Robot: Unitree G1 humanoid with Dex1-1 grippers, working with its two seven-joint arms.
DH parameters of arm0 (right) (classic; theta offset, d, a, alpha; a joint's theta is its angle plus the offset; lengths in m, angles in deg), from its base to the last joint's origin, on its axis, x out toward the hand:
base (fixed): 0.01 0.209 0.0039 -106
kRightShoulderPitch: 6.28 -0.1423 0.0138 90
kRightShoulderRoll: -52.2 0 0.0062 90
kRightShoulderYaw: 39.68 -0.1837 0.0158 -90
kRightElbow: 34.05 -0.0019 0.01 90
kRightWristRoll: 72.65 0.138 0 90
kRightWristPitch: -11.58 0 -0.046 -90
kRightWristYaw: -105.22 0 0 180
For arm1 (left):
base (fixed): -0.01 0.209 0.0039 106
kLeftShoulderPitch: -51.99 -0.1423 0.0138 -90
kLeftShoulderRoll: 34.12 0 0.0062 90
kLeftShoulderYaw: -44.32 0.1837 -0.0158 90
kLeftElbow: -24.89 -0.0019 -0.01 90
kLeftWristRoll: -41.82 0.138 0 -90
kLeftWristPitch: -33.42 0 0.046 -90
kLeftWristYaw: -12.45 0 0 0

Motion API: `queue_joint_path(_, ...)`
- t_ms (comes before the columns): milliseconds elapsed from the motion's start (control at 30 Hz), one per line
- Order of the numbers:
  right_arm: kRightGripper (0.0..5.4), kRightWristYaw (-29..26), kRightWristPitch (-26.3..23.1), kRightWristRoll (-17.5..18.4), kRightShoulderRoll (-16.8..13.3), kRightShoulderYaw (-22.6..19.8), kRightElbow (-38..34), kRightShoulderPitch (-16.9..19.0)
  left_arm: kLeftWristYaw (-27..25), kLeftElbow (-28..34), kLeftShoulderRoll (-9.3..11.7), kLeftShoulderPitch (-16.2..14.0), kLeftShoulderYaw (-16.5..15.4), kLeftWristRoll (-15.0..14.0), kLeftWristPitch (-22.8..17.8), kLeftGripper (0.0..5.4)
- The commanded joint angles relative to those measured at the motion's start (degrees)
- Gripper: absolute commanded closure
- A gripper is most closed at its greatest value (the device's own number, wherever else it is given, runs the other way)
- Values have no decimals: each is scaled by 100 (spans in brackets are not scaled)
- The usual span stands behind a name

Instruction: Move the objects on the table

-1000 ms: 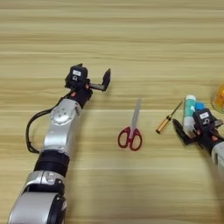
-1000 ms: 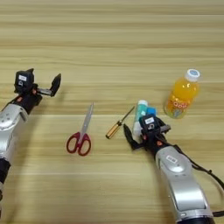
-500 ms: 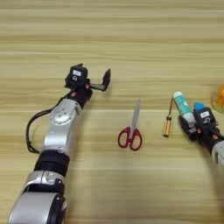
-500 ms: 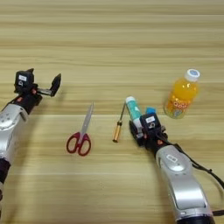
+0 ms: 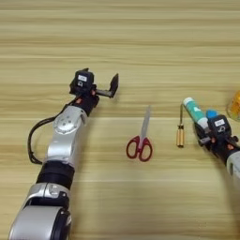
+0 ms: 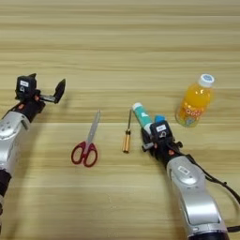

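1. The tube (image 6: pixel 142 117) is white with a green label and a white cap at its upper left end. It lies tilted on the table (image 6: pixel 120 42) just right of centre in the right eye view, its lower end under the right gripper (image 6: pixel 151 137). That gripper's fingers grasp the tube.
2. A blue block (image 6: pixel 160 118) peeks out just right of the tube, touching the gripper's housing.
3. The screwdriver (image 6: pixel 127 132) lies nearly upright in the frame just left of the tube, amber handle downward. The scissors (image 6: pixel 87 145), red handles downward, lie further left, well apart from both grippers.
4. The juice bottle (image 6: pixel 194 102) stands at the right, near the tube.
5. The left gripper (image 5: pixel 96 84) rests at the left, fingers spread apart and holding nothing.
6. Since a second ago, the tube has turned from nearly upright to tilted and the screwdriver from slanted to nearly upright in the frame, and the right gripper has closed; the left arm stays put.
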Motion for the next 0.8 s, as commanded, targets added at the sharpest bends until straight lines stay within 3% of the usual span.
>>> queue_joint_path(33, 369, 5, -74, 12, 46, -12, 50, 122, 8, -6, -9, 49, 18, 19, 23, 0)
queue_joint_path(433, 369, 115, -82, 125, 28, -395, -445, 208, 15, -1, -10, 46, 34, 21, 18, 0)
queue_joint_path(800, 370, 197, -99, 211, -86, -917, -417, 235, 18, -23, -7, 59, 39, 20, 21, 0)
